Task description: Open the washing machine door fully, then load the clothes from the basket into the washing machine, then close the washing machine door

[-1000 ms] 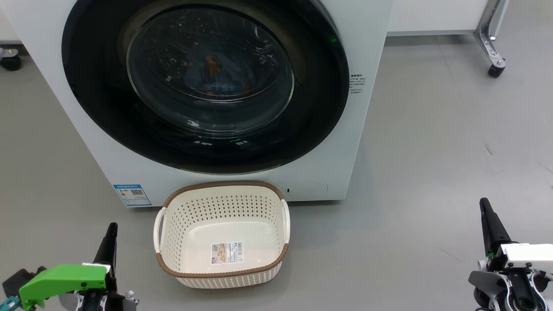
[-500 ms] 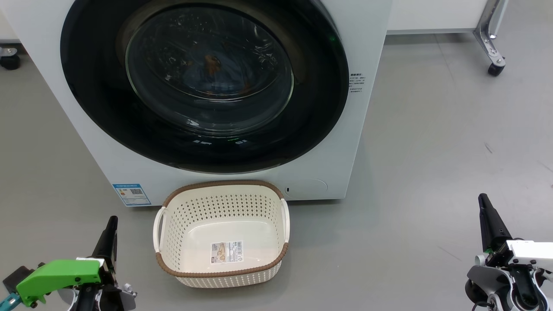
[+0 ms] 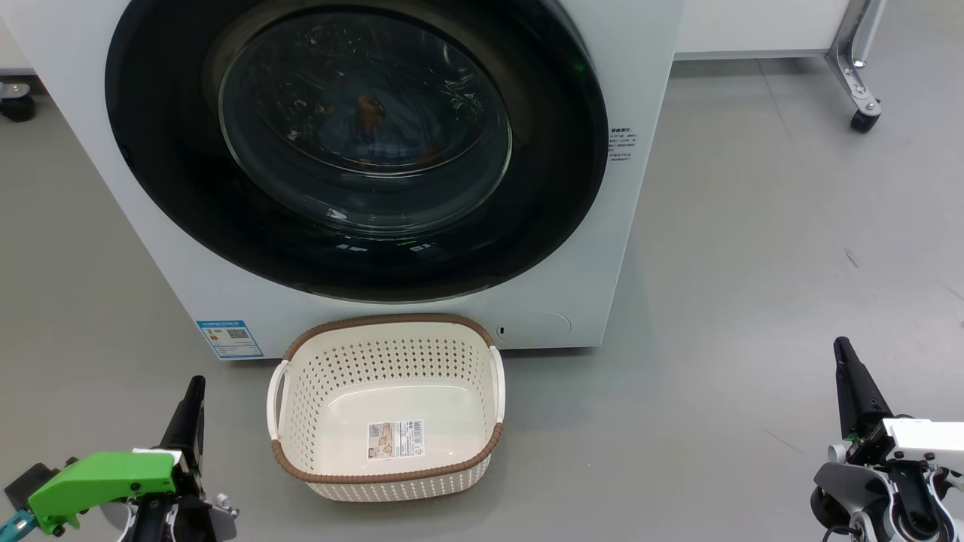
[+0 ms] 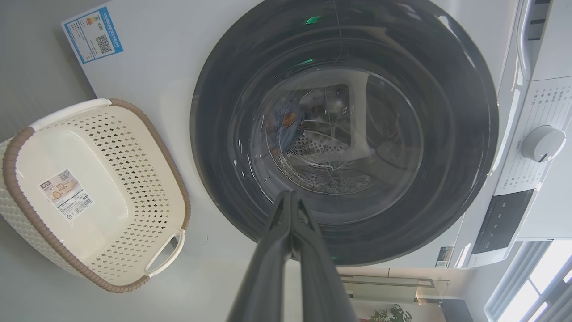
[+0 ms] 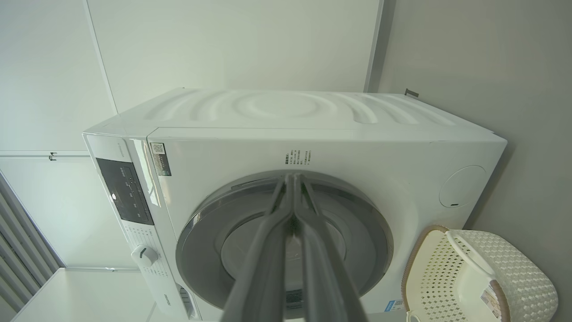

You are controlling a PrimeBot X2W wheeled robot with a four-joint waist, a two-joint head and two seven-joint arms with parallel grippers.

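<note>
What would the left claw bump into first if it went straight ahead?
Probably the washing machine door, near its glass window's edge; the shut left claw points there, though depth is unclear.

- Floor (image 3: 753, 226): smooth grey, with faint scuff marks.
- Wall (image 5: 223, 44): pale panels with thin vertical seams.
- Metal leg (image 3: 852, 30) on 1 black caster (image 3: 864, 122), far right.
- Window (image 4: 545, 277): bright daylight entering.

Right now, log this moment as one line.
washing machine door: closed; basket: empty; clothes: inside, behind door glass; left gripper: shut, empty; right gripper: shut, empty; stage: task looks complete
</note>
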